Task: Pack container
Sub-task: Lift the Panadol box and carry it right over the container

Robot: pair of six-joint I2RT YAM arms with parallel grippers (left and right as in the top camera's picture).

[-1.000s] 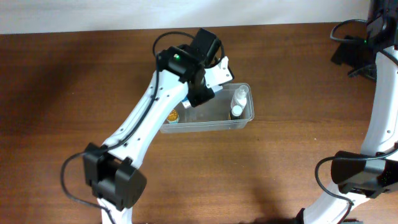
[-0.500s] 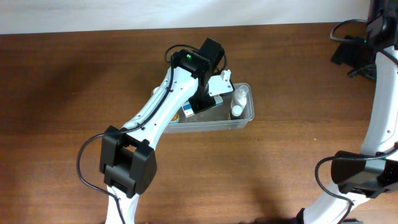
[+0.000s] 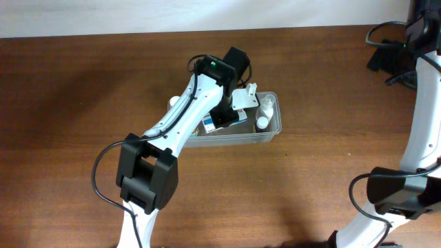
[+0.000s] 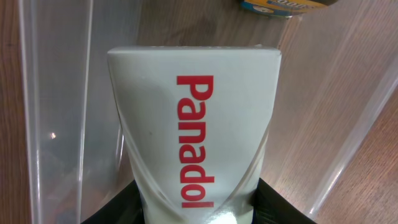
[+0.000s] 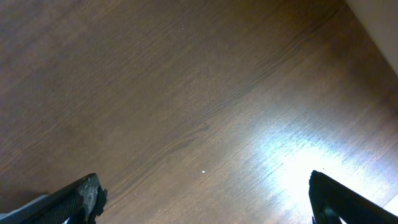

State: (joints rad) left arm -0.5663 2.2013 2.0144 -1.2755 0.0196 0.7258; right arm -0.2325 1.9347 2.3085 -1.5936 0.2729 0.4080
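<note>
Container (image 3: pixel 273 132) sits just toward 1 o'clock from the middle of the table (image 3: pixel 83 103), long sides running 9 to 3, and the left claw (image 3: pixel 231 114) is right down inside it. The wrist view shows the claw clamped on a white Panadol box (image 4: pixel 193 124), a dark finger (image 4: pixel 112 211) pressing each side of the box's near end. Clear walls (image 4: pixel 56 124) rise at 9 and 3 o'clock of the box. A yellow-lidded tin (image 4: pixel 286 5) peeks in at 1 o'clock. A white bottle and a dark one with a white cap already lie at the container's 3 o'clock end.

Over at 3 o'clock of the table the right claw (image 5: pixel 205 199) hangs spread wide, nothing between its fingers, only bare wood beneath.

As for handling, the container looks like thin, glossy plastic: probably light even with this load, with walls that would flex under a squeeze, and likely to skid on the smooth wood if nudged. The rolled rim looks the stiffest part, so a pinch over the rim midway along a long side, or at a rounded corner, seems the safest hold. The box itself looks like light card that a hard grip would crush.
</note>
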